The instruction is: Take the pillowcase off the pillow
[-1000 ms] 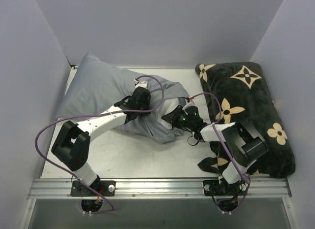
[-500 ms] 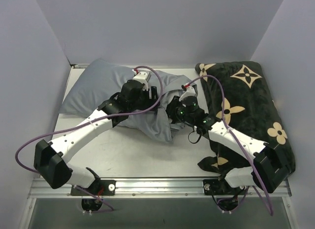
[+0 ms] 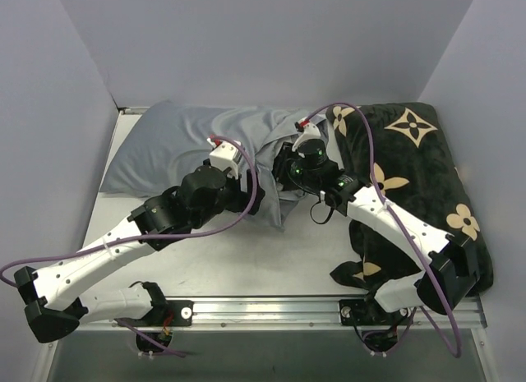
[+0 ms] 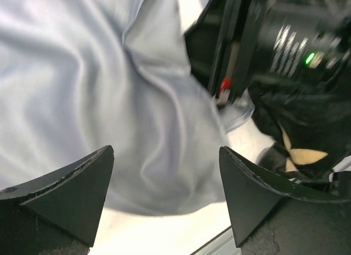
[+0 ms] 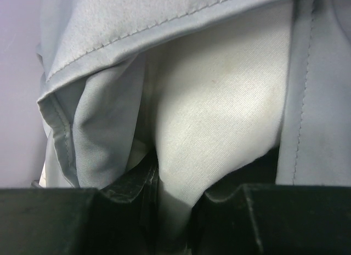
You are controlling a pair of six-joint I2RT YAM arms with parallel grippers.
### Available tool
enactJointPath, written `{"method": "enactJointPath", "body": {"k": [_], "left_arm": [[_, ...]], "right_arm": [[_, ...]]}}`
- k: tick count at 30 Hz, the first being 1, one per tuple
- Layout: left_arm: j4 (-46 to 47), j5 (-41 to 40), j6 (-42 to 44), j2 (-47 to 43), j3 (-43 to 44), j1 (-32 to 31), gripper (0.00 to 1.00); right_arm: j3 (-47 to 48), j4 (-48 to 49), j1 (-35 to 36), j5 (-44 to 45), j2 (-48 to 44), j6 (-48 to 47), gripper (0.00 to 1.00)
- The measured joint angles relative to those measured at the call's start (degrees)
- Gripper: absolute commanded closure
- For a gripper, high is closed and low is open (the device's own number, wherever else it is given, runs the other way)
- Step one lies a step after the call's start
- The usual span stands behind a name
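One pillow (image 5: 219, 118) lies mostly inside the pillowcase (image 3: 177, 148) at the far left of the worktop (image 3: 246, 259), with white cloth showing at the open end (beside the black cushion (image 3: 419, 168)). The right gripper (image 5: 175, 211) pinches that white cloth. The left gripper (image 4: 164, 156) hangs wide over the pillowcase, holding nothing.

One pillowcase (image 3: 173, 148), one pillow (image 5: 219, 118), one black cushion (image 3: 419, 181), two robot arms (image 3: 107, 250) (image 3: 403, 226)

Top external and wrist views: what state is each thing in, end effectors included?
pillowcase: on the pillow, rumpled at its open end.
pillow: mostly covered, white cloth bared at the opening.
left end effector: open, above the pillowcase.
right end effector: shut on the pillow's white cloth.
black cushion: lying flat at the right.
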Motion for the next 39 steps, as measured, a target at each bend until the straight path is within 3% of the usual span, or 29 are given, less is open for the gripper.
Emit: {"method": "enactJointPath", "body": {"k": [5,10,12,13,16,23,28,39], "left_arm": [[0.96,-2.97,-1.90,-2.71,-6.95,-2.78,0.14],[3.54,-3.06,-3.50,-2.86,-12.98,-3.50,0.30],[5.29,-3.10,-4.48,-3.13,-15.23,-3.67,0.46],[6.38,-3.23,-5.18,-3.37,-16.35,-3.78,0.67],[7.82,-4.37,-7.17,-4.55,-18.78,-3.98,1.00],[4.26,-12.17,-16.41,-6.32,-20.15,-2.40,1.00],[4.98,-12.66,-23.12,-6.58,-25.22,1.16,1.00],[18.82,-9.53,-28.85,-2.51,-31.61,-5.09,1.00]], "right_arm": [[1.97,-2.12,0.15,0.00,1.01,0.02,1.00],[3.61,-4.37,0.39,0.00,1.73,0.00,1.00],[4.28,-5.38,0.39,0.02,1.84,-0.07,1.00],[4.44,-5.60,0.39,0.02,1.86,-0.11,1.00],[4.76,-6.45,0.39,0.20,1.86,-0.24,1.00],[7.52,-10.32,-0.39,-0.52,1.88,-0.04,1.00],[9.57,-13.79,-4.81,-4.98,1.86,1.31,1.00],[19.58,-24.55,-9.44,-8.11,4.28,1.68,1.00]]}}
